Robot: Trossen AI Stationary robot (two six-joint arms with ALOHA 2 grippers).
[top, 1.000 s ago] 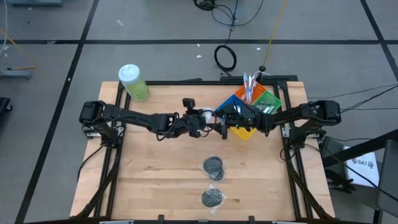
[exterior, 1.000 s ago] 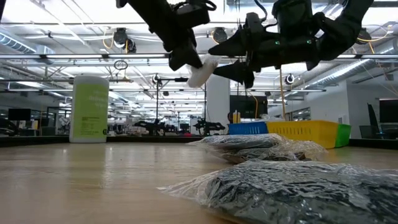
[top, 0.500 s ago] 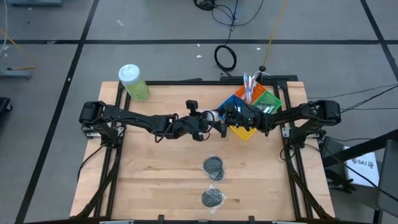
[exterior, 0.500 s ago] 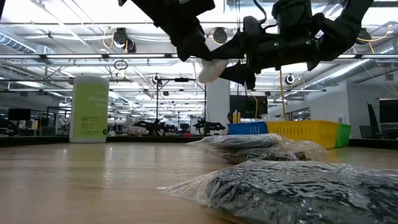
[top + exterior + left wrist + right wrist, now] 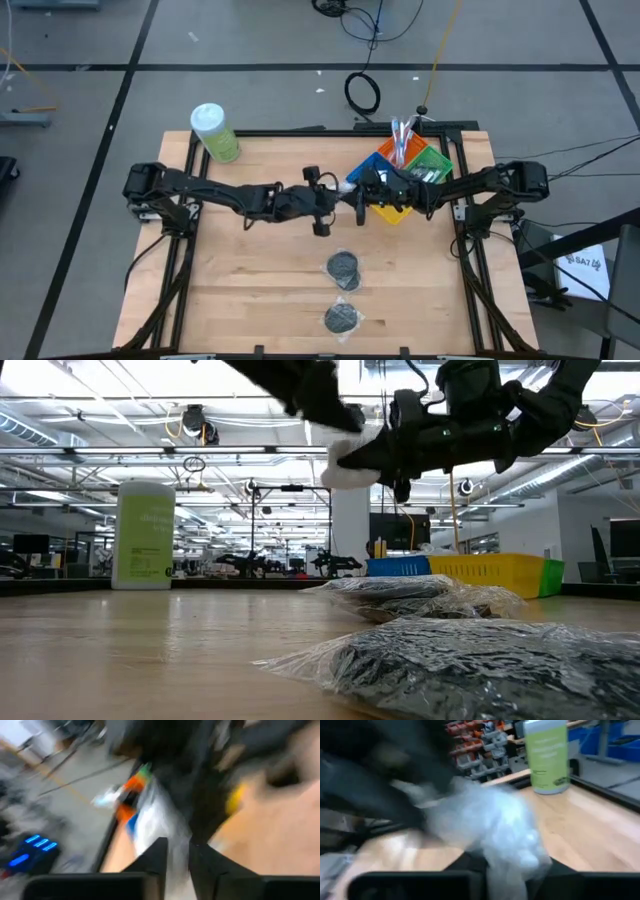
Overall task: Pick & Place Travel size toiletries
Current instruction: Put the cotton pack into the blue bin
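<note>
Above mid-counter, the right end effector [image 5: 385,452] is clamping the cotton-ball bag [image 5: 495,827] as the left end effector [image 5: 335,196], fingers slightly apart, is handing it over.

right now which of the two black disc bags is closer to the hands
The black disc bag nearer the table's middle, just below the meeting hands; the other black disc bag lies by the front edge.

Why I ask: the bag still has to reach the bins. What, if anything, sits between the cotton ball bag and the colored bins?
Nothing visible does. The cotton ball bag hangs in the air in the right gripper, right beside the colored bins. The two black disc packs lie nearer the front edge, off that path.
</note>
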